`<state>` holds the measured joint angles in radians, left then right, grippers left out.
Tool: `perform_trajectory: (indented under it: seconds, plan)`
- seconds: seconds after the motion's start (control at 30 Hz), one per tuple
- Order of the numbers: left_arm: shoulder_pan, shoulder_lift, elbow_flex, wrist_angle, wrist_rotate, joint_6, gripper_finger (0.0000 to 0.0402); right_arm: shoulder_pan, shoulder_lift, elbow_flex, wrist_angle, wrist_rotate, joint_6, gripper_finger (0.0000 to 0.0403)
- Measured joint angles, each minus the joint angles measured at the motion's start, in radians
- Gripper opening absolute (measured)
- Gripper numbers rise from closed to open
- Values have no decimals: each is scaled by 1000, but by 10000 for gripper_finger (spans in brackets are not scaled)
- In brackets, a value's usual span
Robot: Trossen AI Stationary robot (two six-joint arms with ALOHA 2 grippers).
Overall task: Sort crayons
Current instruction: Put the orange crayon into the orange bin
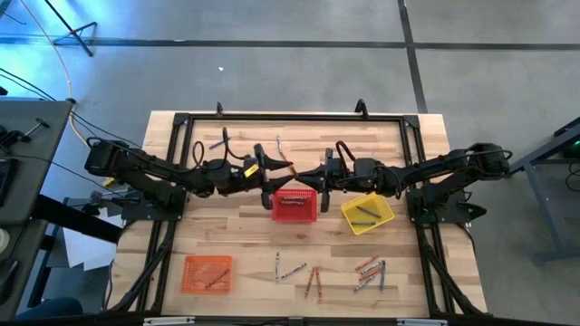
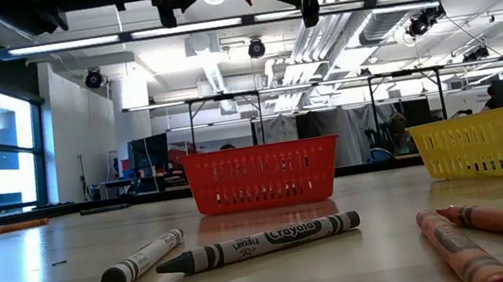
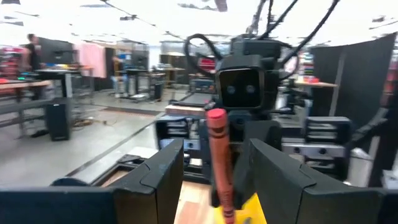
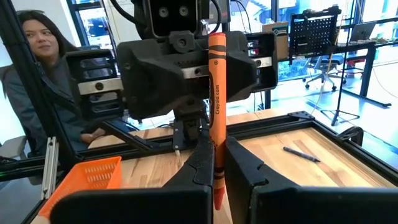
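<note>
While both arms meet above the red basket (image 1: 294, 206), the right gripper (image 4: 216, 163) pinches an orange crayon (image 4: 216, 93) upright, its fingers clamped on the lower end. The left gripper (image 3: 211, 165) faces it, fingers partly open on either side of that crayon without touching. Loose crayons (image 1: 367, 272) lie on the table (image 1: 245, 231), well below both sets of fingers.

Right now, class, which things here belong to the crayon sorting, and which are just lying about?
Belongs:
held crayon, in the shut right gripper
loose crayons
red basket
yellow basket
orange basket
open left gripper

Lying about:
black table frame
cables
</note>
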<state>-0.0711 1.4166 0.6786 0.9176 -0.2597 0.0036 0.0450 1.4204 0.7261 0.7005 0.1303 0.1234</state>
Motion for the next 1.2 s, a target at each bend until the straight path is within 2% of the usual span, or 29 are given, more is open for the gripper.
perform_trajectory:
  seconds: [0.47,0.6,0.8,1.0,1.2]
  plan:
    - [0,0,53,-63,15,35,162,2,0,0,0,19,0,5]
    - [6,0,53,-67,11,35,122,2,0,0,-1,19,0,5]
    - [24,-1,54,-97,13,30,14,1,0,0,-5,22,-5,5]
    - [24,-1,54,-115,15,31,6,1,0,-1,-26,23,-4,16]
    - [17,-1,54,-133,18,36,3,-1,-3,-1,-97,19,1,74]
